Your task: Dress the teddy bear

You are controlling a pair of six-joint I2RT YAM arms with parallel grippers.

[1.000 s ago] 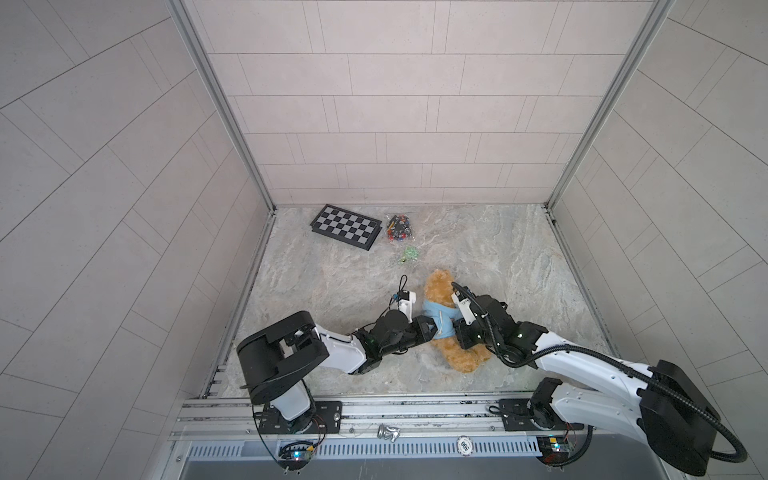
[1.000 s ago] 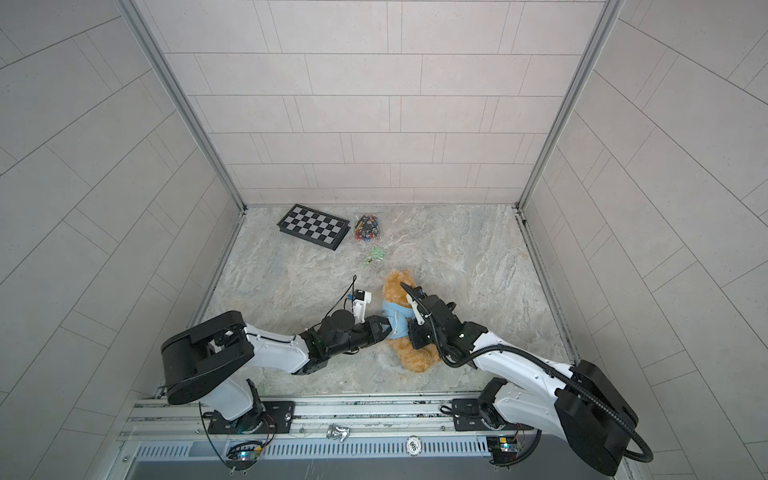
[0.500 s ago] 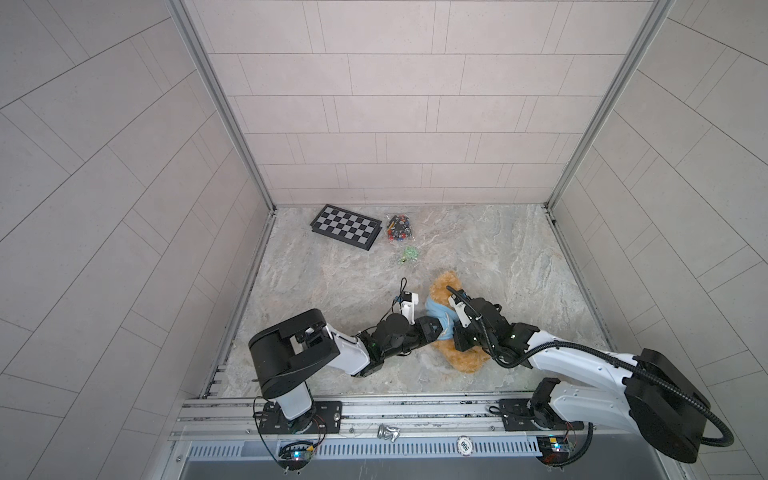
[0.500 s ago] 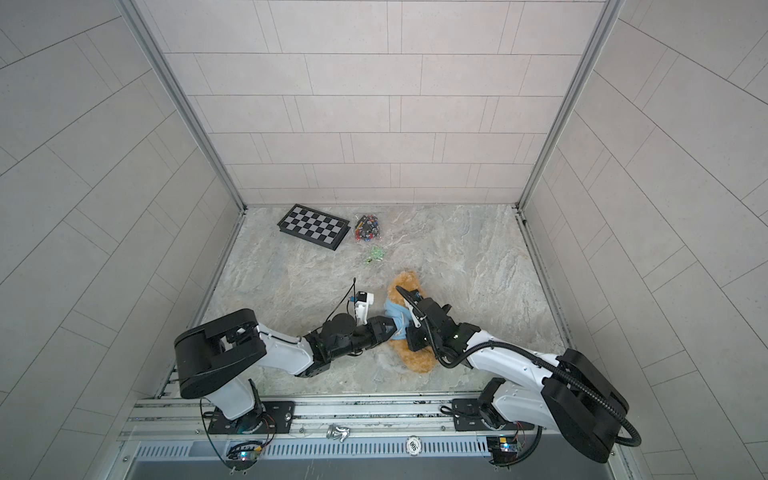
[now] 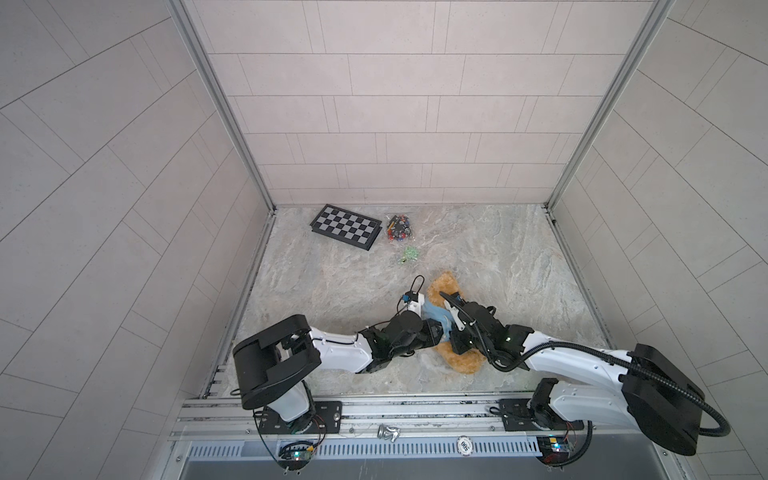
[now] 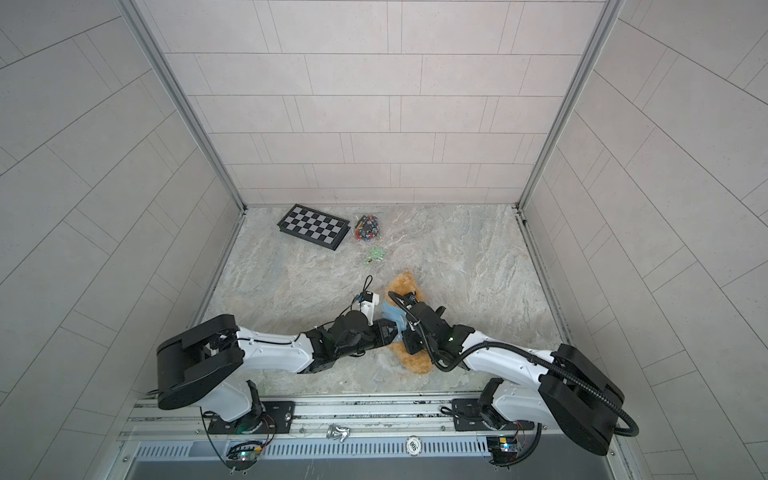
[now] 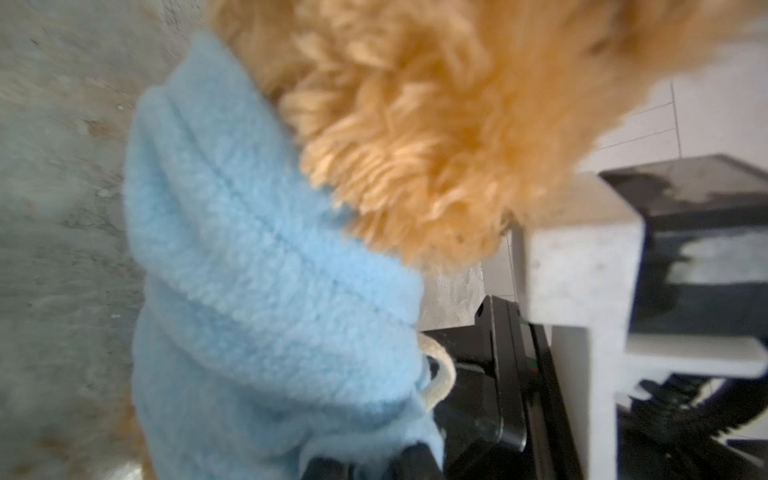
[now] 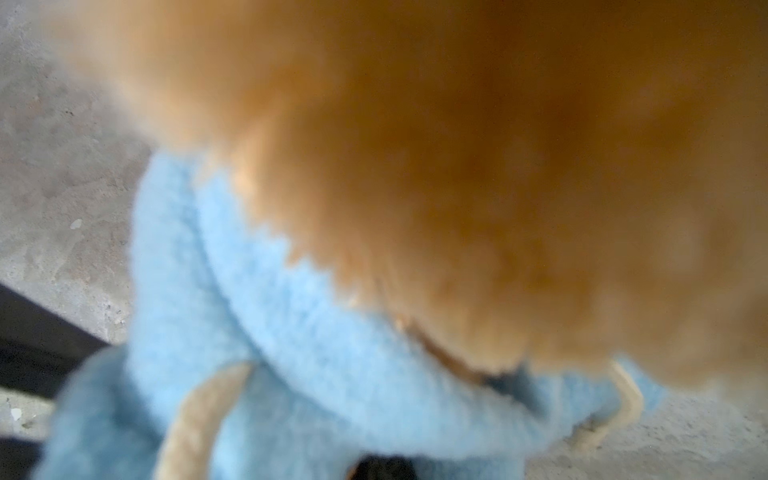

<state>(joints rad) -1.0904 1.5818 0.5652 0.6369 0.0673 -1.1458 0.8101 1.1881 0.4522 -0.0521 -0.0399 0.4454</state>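
The golden-brown teddy bear (image 5: pixel 443 286) (image 6: pixel 405 283) lies on the marble floor near the front, its head toward the back. A light blue hoodie (image 5: pixel 433 314) (image 6: pixel 392 312) is bunched around its middle. My left gripper (image 5: pixel 438 331) (image 6: pixel 394 332) comes in from the left and is shut on a fold of the hoodie (image 7: pixel 257 270). In the left wrist view the gripper (image 7: pixel 365 467) sits below the bear's fur (image 7: pixel 415 124). My right gripper (image 5: pixel 454 337) (image 6: pixel 409 338) meets it from the right. It (image 8: pixel 386 469) is shut on the hoodie's hem (image 8: pixel 291 353) under blurred fur (image 8: pixel 457 166).
A folded chessboard (image 5: pixel 345 227) lies at the back left. Beside it are a clear bag of coloured pieces (image 5: pixel 399 227) and a small green item (image 5: pixel 409 253). Tiled walls close in three sides. A metal rail (image 5: pixel 395 409) runs along the front.
The left gripper's jaws opened a little and shut again on the hoodie. The right gripper closed on the hoodie and edged toward the left arm. The bear has barely moved.
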